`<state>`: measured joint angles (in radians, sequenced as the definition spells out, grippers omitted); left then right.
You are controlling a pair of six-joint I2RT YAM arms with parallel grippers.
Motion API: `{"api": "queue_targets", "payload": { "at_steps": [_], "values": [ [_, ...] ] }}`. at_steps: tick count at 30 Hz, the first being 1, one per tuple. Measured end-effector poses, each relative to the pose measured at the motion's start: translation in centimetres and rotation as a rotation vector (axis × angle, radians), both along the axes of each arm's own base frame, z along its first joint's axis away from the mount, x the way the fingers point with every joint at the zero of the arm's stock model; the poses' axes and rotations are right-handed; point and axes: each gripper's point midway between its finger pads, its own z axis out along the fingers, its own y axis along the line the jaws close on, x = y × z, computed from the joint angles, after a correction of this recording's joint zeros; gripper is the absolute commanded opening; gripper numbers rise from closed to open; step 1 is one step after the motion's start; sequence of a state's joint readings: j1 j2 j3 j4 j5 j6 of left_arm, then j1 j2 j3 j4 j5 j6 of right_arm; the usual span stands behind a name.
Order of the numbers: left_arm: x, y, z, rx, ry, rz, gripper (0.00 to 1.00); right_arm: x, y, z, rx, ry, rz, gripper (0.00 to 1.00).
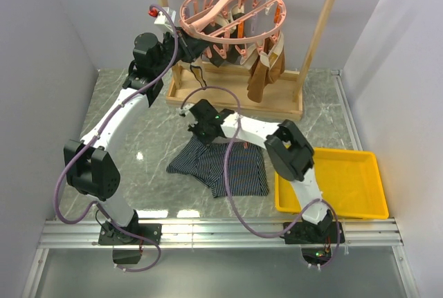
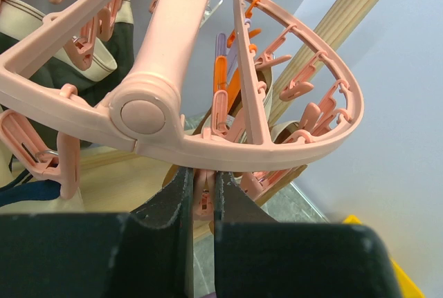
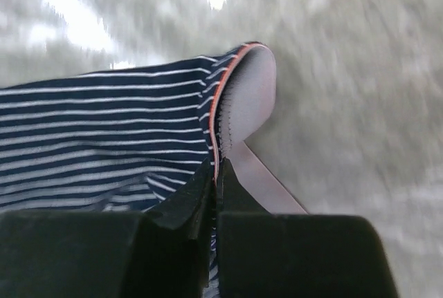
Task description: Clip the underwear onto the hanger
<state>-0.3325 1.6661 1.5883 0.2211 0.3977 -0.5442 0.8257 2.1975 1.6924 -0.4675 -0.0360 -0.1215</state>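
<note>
The navy striped underwear (image 1: 225, 166) lies flat on the marble table in front of the wooden rack. My right gripper (image 1: 201, 129) is shut on its waistband edge (image 3: 220, 122) on the garment's far side, left of centre, low over the table. The round pink hanger (image 1: 232, 11) hangs from the rack's top bar with several pegs below. My left gripper (image 1: 181, 41) is raised at the ring's left rim and is shut on a pink peg (image 2: 201, 194) just under the ring (image 2: 228, 147).
A wooden rack (image 1: 235, 101) stands at the back; tan and dark garments (image 1: 266, 70) hang from the hanger. A yellow tray (image 1: 332, 184) sits at the right front. Grey walls close in both sides.
</note>
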Motion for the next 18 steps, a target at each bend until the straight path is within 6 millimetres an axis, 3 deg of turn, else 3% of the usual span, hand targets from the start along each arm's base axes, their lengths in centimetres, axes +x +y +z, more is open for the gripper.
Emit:
{"api": "queue_targets", "payload": {
  "at_steps": [6,18],
  "values": [
    [0.1,0.1,-0.1,0.001,0.002,0.001,0.0,-0.3,-1.9,4.3,0.08,-0.109,-0.017,0.0],
    [0.1,0.3,-0.3,0.002,0.007,0.003,0.0,3.6,-4.5,15.6,0.31,-0.41,-0.018,0.0]
  ]
}}
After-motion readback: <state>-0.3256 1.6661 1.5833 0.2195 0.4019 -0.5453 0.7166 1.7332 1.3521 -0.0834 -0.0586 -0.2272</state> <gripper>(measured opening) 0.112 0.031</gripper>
